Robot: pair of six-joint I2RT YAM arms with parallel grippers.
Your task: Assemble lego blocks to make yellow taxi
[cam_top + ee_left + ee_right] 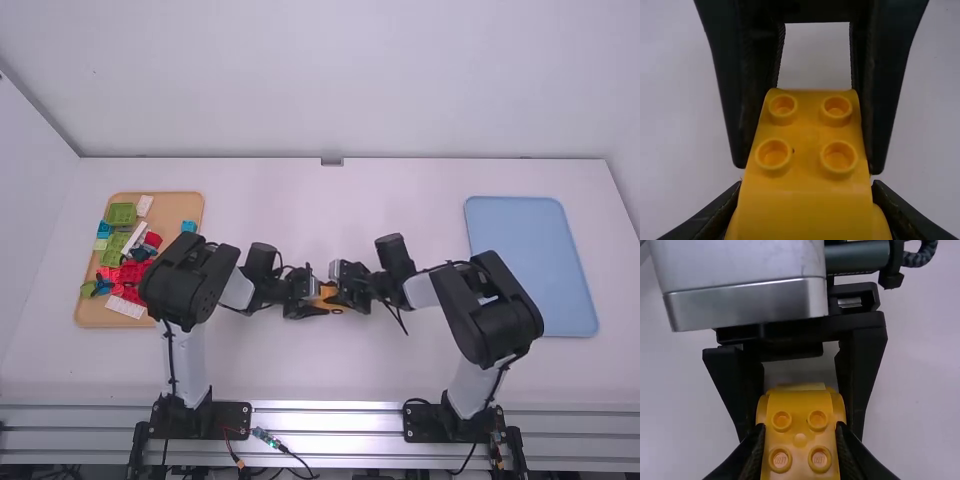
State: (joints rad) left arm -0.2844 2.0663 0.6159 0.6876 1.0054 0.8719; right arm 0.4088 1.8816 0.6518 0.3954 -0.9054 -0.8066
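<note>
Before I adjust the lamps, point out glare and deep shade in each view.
High view: bright streaks along the metal rail; left wrist view: the right pincer sinks to near black, the yellow block carries a soft sheen; right wrist view: a pale shine on the left arm's casing.

White bench (330, 205) with a tan tray (90, 316) and a light blue tray (522, 240) on it.
The tan tray sits at nine o'clock and carries loose blocks (130, 271) in red, green, white and blue, crowded together. The light blue tray lies at three o'clock, its corners rounded.
</note>
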